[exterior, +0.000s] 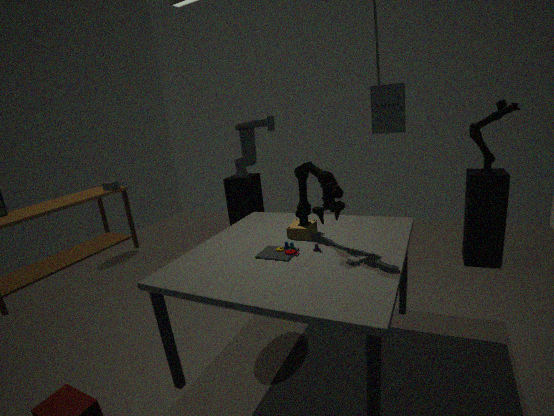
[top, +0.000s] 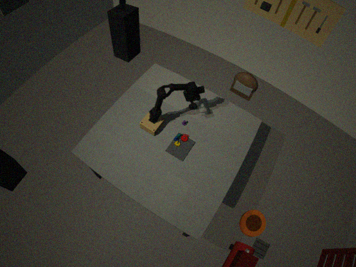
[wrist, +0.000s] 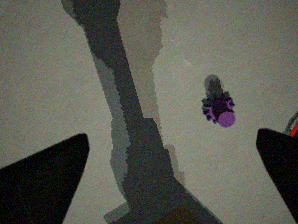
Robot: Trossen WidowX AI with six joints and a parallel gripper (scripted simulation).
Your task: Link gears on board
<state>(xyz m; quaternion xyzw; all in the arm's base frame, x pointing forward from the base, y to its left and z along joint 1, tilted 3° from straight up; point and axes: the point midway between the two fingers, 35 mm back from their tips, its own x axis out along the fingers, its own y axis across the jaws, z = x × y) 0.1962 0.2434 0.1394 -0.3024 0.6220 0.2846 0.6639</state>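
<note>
The grey board (top: pixel 183 155) (exterior: pixel 267 254) carries the red gear (top: pixel 186 138) (exterior: pixel 291 252) and the yellow gear (top: pixel 177 144) (exterior: pixel 279 249). A blue gear (top: pixel 176 138) (exterior: pixel 286 246) and a teal gear (top: pixel 179 135) (exterior: pixel 292 246) stand at the board's edge beside them; whether they sit flat or mesh is too small to tell. A purple gear (top: pixel 184 122) (exterior: pixel 317 248) (wrist: pixel 219 109) with a round knob stands on the table off the board. My gripper (top: pixel 193 106) (exterior: pixel 330 220) (wrist: pixel 171 139) is open and empty, high above the table, with the purple gear right of centre in the wrist view.
The arm's wooden base block (top: pixel 150 126) (exterior: pixel 301 231) stands on the white table (top: pixel 135 160) (exterior: pixel 225 280) near the board. The arm's shadow falls across the table beside the purple gear. A bit of red shows at the wrist view's right edge.
</note>
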